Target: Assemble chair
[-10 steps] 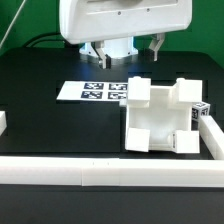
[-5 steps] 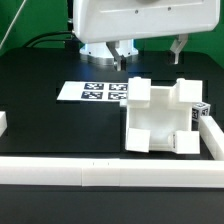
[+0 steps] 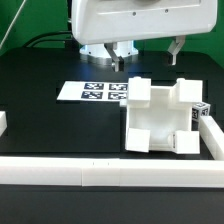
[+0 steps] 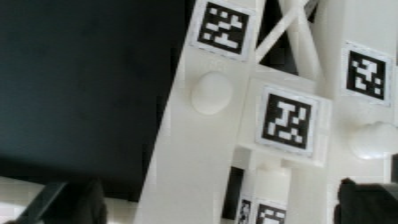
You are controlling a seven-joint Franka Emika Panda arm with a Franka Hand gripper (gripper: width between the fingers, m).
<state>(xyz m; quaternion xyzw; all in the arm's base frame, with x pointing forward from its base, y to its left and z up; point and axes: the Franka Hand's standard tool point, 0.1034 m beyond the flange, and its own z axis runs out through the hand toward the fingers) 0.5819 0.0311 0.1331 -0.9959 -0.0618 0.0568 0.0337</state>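
Note:
The chair (image 3: 163, 120) is a chunky white piece of joined blocks with a small tag on its right side. It stands on the black table at the exterior view's right. My gripper (image 3: 149, 55) hangs open and empty above and behind it, one finger (image 3: 120, 62) to the left and one (image 3: 178, 47) to the right. In the wrist view a white braced chair panel (image 4: 214, 130) with several square tags fills the middle and right of the picture. It lies below my gripper (image 4: 217, 207), with the dark fingertips (image 4: 71, 205) far apart at either side of it.
The marker board (image 3: 93, 92) lies flat to the left of the chair. A long white border rail (image 3: 100, 172) runs along the front. Another rail (image 3: 213, 135) stands beside the chair's right side. A short white block (image 3: 3, 122) sits at the left edge.
The arm's white hand has shifted toward the exterior view's right over the last second and is still moving. The fingers stay spread. The chair has not moved.

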